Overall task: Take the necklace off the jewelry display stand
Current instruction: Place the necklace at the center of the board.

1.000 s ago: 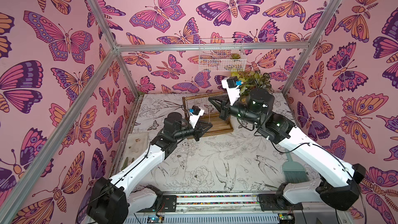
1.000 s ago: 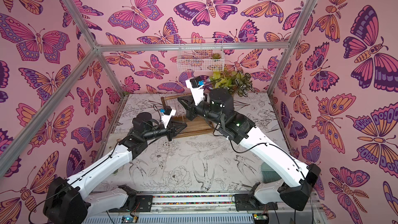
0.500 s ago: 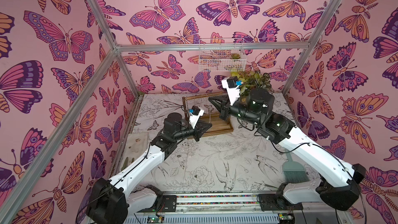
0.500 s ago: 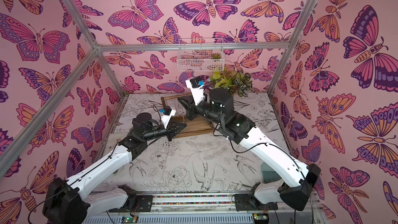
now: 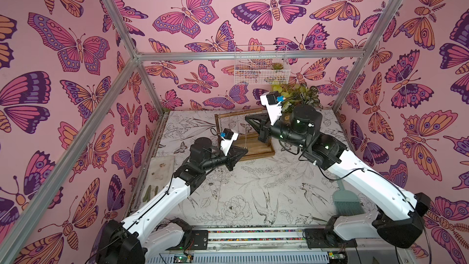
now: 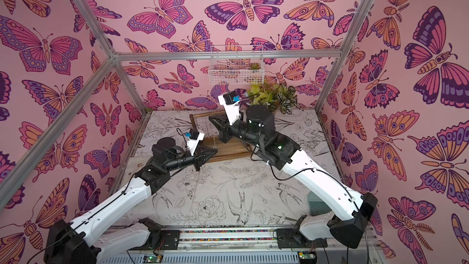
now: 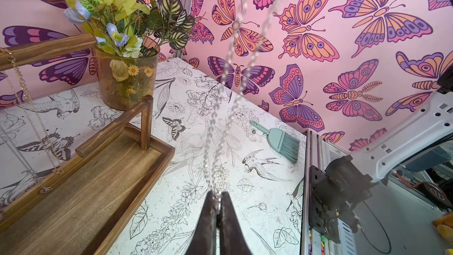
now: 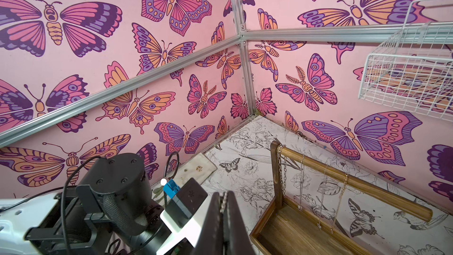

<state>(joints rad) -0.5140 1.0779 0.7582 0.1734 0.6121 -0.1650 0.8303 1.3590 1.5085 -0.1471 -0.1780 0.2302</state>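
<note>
The brown wooden jewelry display stand (image 5: 238, 113) (image 6: 200, 115) stands at the back middle of the table. A thin silver necklace (image 5: 245, 134) runs taut and nearly upright in front of it, between my two grippers. The right gripper (image 5: 246, 118) (image 8: 224, 193) is shut on the chain's upper end, well above the stand's top bar (image 8: 353, 182). Lower down, well above the tray base (image 7: 98, 175), the left gripper (image 5: 244, 150) (image 7: 217, 196) is shut on the lower end. From its fingertips, two strands of the necklace (image 7: 228, 57) rise out of the left wrist view.
Other chains (image 8: 282, 168) hang from the stand's bar, among them a gold one (image 7: 22, 89). A vase of flowers (image 5: 297, 95) stands behind the stand, under a white wire basket (image 5: 261, 72) on the back wall. A teal brush (image 5: 347, 201) lies front right and a pale board (image 5: 160, 171) lies left.
The left gripper's jaws have drawn together on the chain. Both arms have hardly moved.
</note>
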